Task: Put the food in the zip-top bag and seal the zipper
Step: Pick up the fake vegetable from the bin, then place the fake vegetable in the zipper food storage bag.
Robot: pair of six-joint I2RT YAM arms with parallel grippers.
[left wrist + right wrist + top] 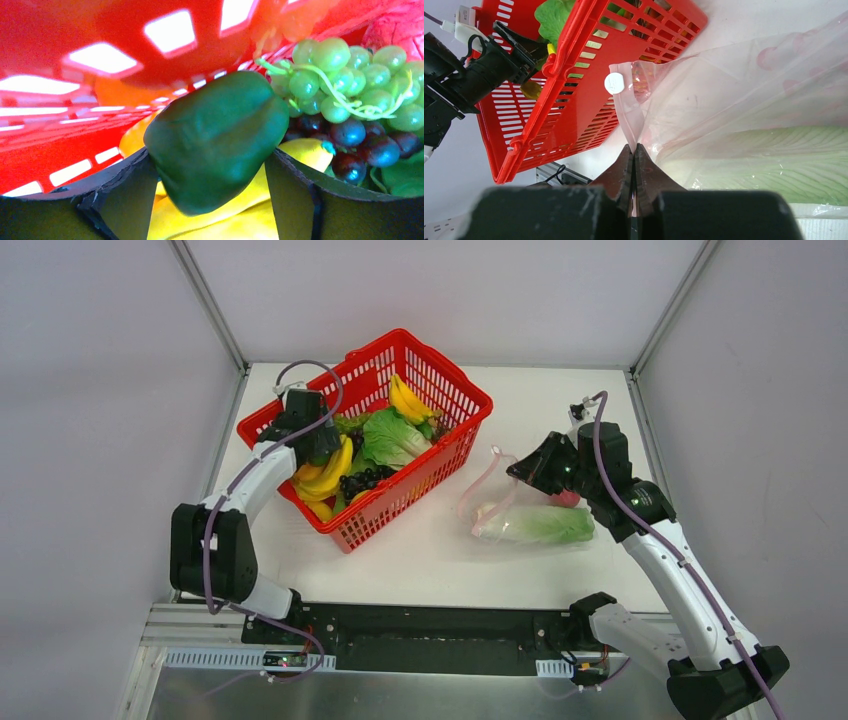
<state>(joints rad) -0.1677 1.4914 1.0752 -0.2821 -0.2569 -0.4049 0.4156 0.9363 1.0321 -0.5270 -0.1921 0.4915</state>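
**Right claw holds the bag mouth up, left claw is at a pepper in the basket**

The zip-top bag (520,512) lies on the table (420,565) at the right, just beside the red basket (455,390). A long white-green cabbage (545,525) lies on its side inside the bag. The zipper (630,125), the pink strip along the mouth, faces left toward the basket.

My right gripper (634,150) is pressed together on the mouth edge. It pinches the thin film at this strip and holds it up off the table. I judge this is done so that the mouth stands open toward the basket and the next piece can enter.

My left gripper (209,154) is down inside the basket, at its left side. Its fingers (127,195) stand wide, one on each side of a green pepper (215,125), and they grip it. The pepper is held over the bananas (240,220), with grapes (345,75) beside it.

Most of the food is in the basket and not in the bag, so I judge the task is at an early stage and the sealing comes much later.
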